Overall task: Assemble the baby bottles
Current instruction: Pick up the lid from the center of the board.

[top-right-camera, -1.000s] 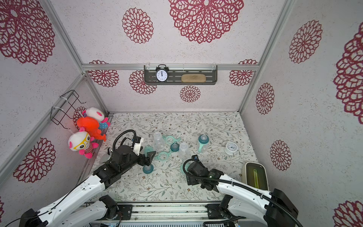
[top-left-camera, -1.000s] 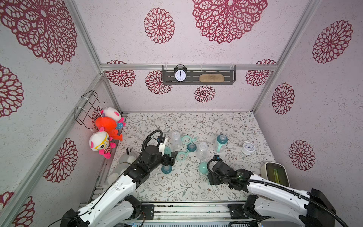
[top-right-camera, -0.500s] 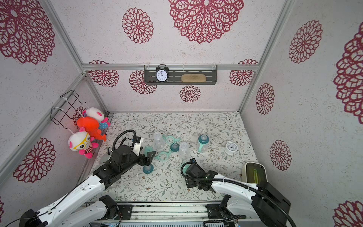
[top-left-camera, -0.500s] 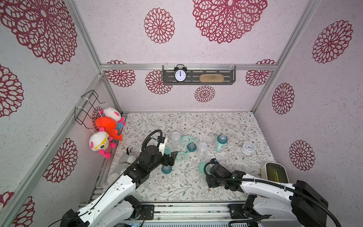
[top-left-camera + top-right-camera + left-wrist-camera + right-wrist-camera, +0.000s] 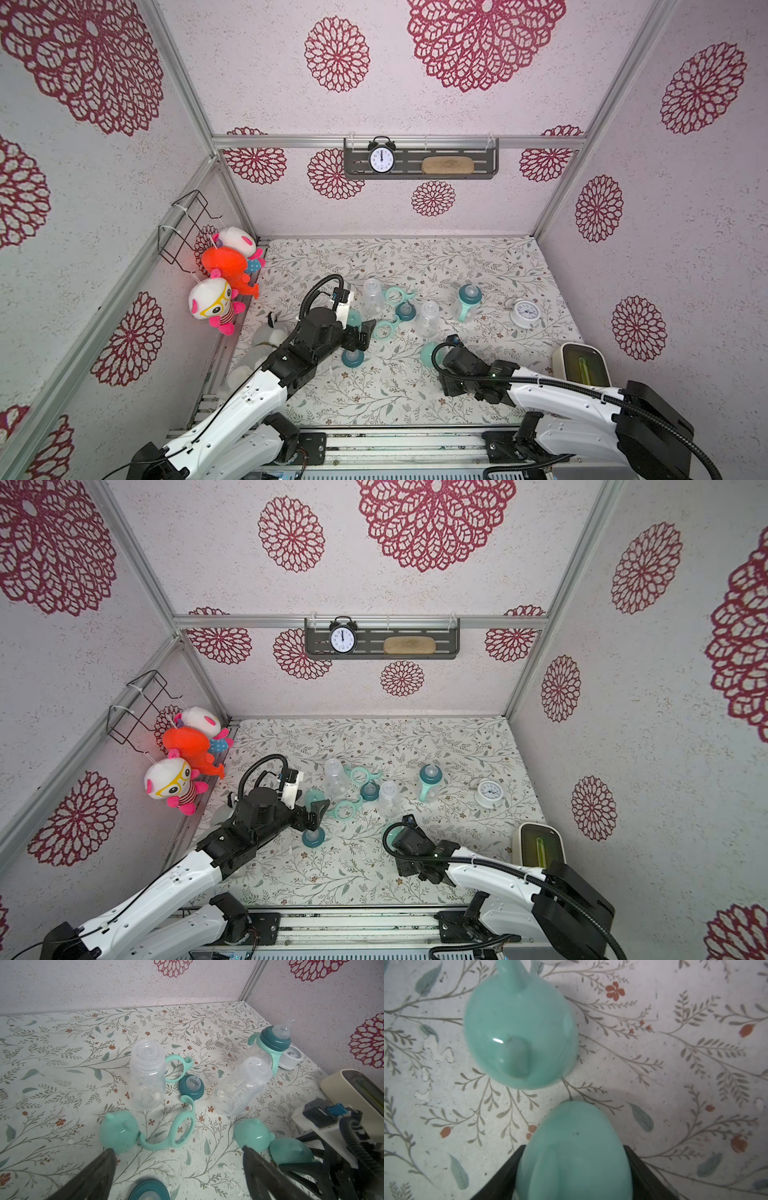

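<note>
One mint dome cap (image 5: 571,1124) between right gripper (image 5: 573,1148) jaws, clamp unconfirmed | second cap (image 5: 519,1028) just ahead | left gripper (image 5: 178,1149) spread, empty, above teal nipple collar (image 5: 148,1189) | risk: slick dome squirts out sideways, knocks neighbour

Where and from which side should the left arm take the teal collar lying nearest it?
Grip the teal nipple collar across its round outer rim, coming straight down with the left gripper, jaws open. It seems to lie flat, nipple up, so the rim offers opposite sides; the nipple looks soft.
</note>
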`<state>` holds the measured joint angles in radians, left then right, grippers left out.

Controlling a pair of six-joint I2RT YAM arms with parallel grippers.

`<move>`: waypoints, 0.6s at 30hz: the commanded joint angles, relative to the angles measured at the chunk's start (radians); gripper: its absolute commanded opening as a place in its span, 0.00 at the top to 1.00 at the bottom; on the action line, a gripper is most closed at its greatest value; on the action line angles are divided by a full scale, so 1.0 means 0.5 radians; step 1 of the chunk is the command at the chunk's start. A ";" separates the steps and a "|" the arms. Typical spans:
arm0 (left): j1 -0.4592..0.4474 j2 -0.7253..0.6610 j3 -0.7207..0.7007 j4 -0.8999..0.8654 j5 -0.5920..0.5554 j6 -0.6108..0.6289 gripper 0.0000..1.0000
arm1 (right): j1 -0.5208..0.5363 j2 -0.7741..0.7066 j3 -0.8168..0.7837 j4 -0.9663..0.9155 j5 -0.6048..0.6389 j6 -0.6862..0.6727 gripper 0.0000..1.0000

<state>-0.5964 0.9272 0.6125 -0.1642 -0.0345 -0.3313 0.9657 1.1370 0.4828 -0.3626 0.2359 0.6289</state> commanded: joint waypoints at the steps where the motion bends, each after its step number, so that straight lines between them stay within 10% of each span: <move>1: 0.022 -0.014 0.042 -0.021 0.014 -0.012 0.02 | 0.005 -0.088 0.123 -0.143 0.086 0.002 0.31; 18: 0.022 -0.038 0.036 -0.017 0.011 -0.009 0.02 | -0.604 -0.203 1.020 -0.886 0.083 -0.452 0.35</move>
<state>-0.5964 0.9260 0.6125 -0.1715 -0.0341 -0.3309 0.7116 1.0233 0.9230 -0.7250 0.2661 0.4953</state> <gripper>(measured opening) 0.976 0.654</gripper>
